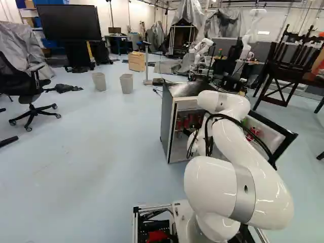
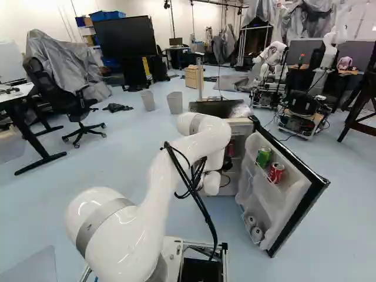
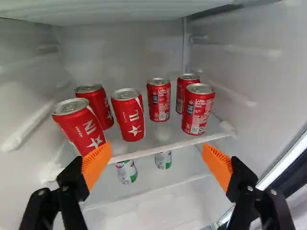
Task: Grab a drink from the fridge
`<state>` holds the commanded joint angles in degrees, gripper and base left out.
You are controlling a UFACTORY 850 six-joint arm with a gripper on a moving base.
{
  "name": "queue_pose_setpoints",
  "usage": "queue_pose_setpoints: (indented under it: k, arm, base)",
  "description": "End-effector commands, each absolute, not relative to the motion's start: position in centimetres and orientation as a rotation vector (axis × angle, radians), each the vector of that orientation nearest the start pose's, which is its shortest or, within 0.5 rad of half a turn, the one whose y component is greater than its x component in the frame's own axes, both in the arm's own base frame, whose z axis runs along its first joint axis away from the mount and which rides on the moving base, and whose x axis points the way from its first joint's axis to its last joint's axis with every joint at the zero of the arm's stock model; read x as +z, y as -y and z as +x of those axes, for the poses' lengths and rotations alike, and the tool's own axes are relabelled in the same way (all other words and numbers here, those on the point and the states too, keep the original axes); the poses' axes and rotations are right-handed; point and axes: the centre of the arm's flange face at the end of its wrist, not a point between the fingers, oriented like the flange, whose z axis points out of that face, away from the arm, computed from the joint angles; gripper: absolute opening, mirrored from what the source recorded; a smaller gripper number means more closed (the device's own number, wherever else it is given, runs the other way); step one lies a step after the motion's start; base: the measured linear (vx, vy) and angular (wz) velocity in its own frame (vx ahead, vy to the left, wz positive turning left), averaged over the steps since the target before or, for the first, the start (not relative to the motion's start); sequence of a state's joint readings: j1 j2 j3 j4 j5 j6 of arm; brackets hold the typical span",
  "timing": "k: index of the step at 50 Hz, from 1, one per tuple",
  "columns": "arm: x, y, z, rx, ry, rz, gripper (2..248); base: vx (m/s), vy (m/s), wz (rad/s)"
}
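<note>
red cans [image 3: 128, 115] ahead of your claw [image 2: 227, 163], fingers [image 3: 97, 165] spread apart
your fridge [image 1: 167, 116] stands right of centre in the left base view, its door [image 2: 265, 200] open.

White lettering and stars mark two red cans [image 3: 127, 114] on a fridge shelf [image 3: 168, 146]; printed panels label three more cans [image 3: 196, 111].
</note>
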<state>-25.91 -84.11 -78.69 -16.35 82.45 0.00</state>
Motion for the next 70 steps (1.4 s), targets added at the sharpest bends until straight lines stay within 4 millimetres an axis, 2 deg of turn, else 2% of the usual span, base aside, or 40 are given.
queue_pose_setpoints:
  k: [17, 37, 70]
  arm:
    - [-5.9, 24.5, 54.3, -2.055, -0.245, -2.495, 247]
    - [-4.5, 26.0, 55.6, -2.116, -0.247, -2.471, 247]
    - [-5.6, 28.1, 57.8, -2.204, -0.239, -2.428, 247]
  base:
    - [0.000, 0.000, 0.000]
    - [0.000, 0.000, 0.000]
    - [0.000, 0.000, 0.000]
